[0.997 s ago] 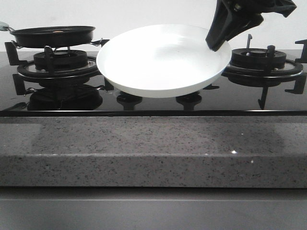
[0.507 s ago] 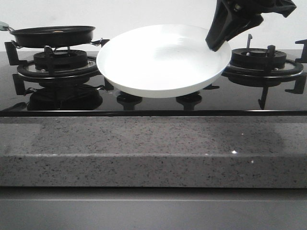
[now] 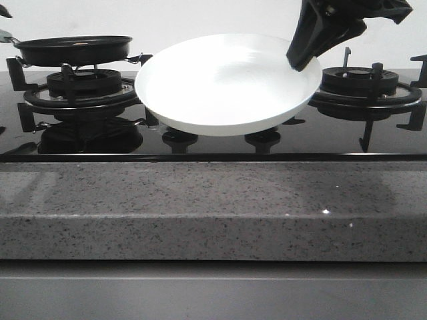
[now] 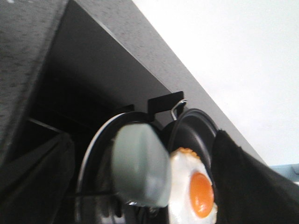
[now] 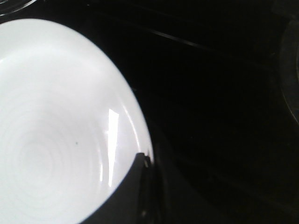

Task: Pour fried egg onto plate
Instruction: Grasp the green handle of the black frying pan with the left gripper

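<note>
— Looking from the front, where was the shallow round white plate [image 3: 227, 83]?
— Lifted over the black glass hob [image 3: 213, 137], the right gripper [image 3: 301, 59] clamped on its rim.
— And the left wrist view?
— A floppy white fried egg [image 4: 194, 189] lay in the round black frying pan [image 4: 194, 135]; the left gripper's [image 4: 140, 186] opening couldn't be told.
— The right wrist view?
— A dark finger [image 5: 126, 196] overlapped that plate's rim.

Pan handle [image 4: 140, 168] blurred (fried egg [image 4: 194, 189] cut off).

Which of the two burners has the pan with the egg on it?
The burner on the robot's left: the black pan sits on it holding the fried egg. The other burner is bare.
</note>
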